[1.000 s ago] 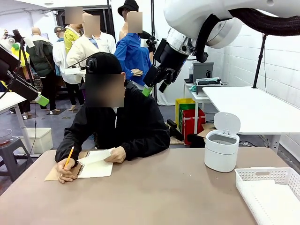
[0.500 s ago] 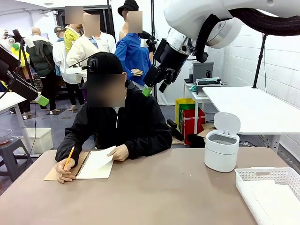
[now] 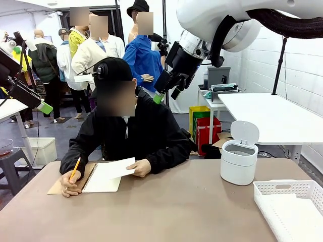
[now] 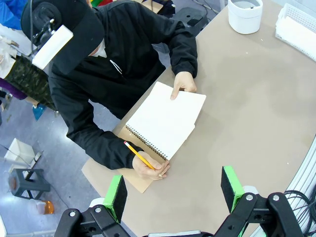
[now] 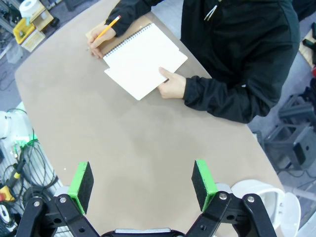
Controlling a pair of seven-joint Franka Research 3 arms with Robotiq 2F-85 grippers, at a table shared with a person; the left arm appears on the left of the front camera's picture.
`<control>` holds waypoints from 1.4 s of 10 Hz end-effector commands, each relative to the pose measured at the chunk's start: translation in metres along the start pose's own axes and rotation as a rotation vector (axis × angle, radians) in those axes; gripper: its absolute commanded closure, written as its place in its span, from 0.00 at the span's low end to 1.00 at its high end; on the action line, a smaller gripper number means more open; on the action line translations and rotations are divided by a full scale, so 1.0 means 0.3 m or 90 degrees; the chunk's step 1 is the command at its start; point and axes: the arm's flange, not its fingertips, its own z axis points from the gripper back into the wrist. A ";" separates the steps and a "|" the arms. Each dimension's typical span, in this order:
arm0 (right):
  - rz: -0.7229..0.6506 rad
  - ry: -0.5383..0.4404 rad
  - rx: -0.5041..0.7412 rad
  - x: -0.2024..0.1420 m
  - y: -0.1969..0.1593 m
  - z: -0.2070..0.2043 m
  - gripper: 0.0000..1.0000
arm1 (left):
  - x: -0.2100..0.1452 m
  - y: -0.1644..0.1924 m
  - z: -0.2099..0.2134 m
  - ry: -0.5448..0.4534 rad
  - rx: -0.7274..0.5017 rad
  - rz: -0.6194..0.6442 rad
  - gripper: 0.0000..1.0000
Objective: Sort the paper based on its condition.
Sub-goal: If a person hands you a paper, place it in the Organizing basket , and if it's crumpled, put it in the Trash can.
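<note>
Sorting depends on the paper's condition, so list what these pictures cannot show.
Front view: inside of the white bin, hidden by its own wall.
Front view: white basket, cut off by the right and bottom edges.
Left wrist view: marks on the sheet, too small.

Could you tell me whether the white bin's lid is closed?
No, the white bin has its lid tipped up, leaving the top open.

1. Glossy white right arm (image 3: 222, 20) with a black ribbed hose (image 3: 282, 22).
2. Black-linked left gripper (image 4: 174, 191) and right gripper (image 5: 142, 181), with silver screws and green pads (image 5: 202, 180).
3. The person (image 3: 126, 126) wears a black cap (image 3: 112, 68) and a black zipped jacket (image 3: 156, 141) with long sleeves.
</note>
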 end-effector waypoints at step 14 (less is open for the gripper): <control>-0.005 -0.003 0.006 -0.001 -0.003 0.003 0.00 | 0.000 0.000 0.001 -0.001 -0.001 0.000 0.00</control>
